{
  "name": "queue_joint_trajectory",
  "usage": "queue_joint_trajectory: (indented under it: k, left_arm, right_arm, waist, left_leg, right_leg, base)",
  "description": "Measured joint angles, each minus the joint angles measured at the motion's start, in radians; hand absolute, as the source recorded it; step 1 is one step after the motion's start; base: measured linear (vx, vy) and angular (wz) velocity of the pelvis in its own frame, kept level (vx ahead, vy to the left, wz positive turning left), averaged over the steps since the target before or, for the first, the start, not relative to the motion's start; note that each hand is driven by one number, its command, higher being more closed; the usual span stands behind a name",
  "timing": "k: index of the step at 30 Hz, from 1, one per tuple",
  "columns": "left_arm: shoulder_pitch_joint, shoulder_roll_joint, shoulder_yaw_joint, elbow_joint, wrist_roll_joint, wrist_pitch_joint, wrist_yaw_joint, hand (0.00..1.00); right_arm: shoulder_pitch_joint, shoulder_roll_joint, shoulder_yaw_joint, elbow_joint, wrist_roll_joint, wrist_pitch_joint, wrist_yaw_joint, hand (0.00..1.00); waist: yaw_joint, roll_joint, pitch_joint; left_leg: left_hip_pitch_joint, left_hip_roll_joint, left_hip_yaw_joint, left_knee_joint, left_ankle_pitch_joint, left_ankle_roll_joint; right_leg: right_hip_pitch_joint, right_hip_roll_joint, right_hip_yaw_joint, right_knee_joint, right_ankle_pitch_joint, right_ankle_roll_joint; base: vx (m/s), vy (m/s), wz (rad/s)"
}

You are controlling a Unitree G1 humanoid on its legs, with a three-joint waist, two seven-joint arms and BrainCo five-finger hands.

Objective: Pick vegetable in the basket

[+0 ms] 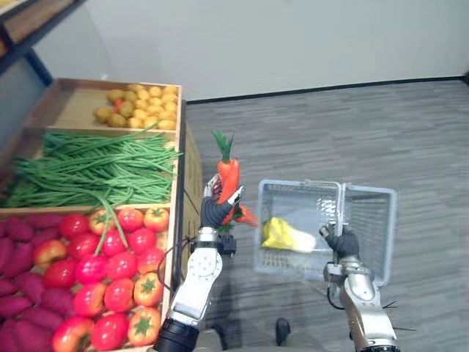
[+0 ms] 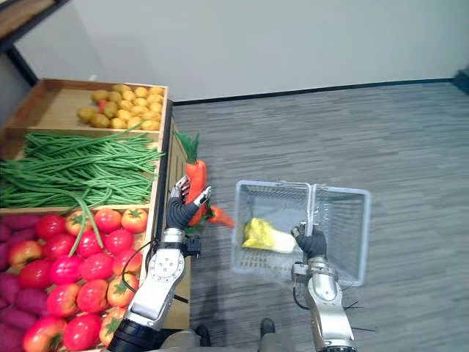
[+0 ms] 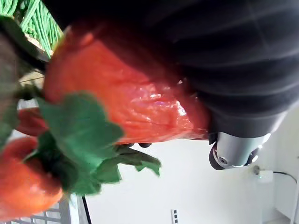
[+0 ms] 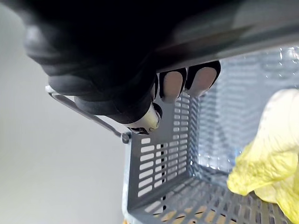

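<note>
**Left hand**: fingers are curled round carrots, orange with green tops. One is held upright above the hand, and another is angled out from the hand toward the basket. The carrots are held in the air just outside the basket wall nearest this hand, not inside it.

**Right hand**: fingers are closed round the handle of the grey slotted basket.

**Basket contents:** a yellow-green leafy vegetable is lodged just beside the right hand, on its left-hand side.

**Wooden stand**: placed on the left hand's outer side, away from the basket. Potatoes and green beans are stocked there in separate compartments, and tomatoes and purple roots share one.
</note>
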State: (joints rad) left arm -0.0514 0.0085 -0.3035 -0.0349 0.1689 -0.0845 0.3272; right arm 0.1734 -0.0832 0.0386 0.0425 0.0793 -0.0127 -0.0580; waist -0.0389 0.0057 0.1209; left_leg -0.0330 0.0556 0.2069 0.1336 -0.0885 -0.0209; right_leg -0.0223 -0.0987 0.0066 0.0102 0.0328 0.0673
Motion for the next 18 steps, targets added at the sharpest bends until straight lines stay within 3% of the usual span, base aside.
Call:
queue_joint_trajectory:
  k: [6, 18]
  left_arm:
    - [-0.001, 0.038, -0.012, 0.091, 0.01, 0.002, -0.046, 1.0]
    - [0.036, 0.095, -0.051, 0.208, 0.134, 0.011, -0.114, 1.0]
  right_arm:
    - [-0.009, 0.0, 0.018, -0.001, 0.047, -0.001, 0.044, 1.0]
    - [-0.007, -0.008, 0.055, -0.024, 0.184, -0.001, 0.085, 1.0]
  waist:
    - [-0.004, 0.0, -0.001]
    - [-0.021, -0.007, -0.008]
  left_leg:
    - [0.048, -0.003, 0.018, -0.052, 0.0, 0.0]
    - [0.061, -0.006, 0.031, -0.101, 0.014, -0.005]
  right_leg:
    - [0.017, 0.005, 0.031, -0.017, 0.0, 0.0]
    - [0.006, 0.008, 0.051, -0.034, 0.0, 0.0]
  base:
    - [0.08, 0.014, -0.12]
    - [0.0, 0.002, -0.05]
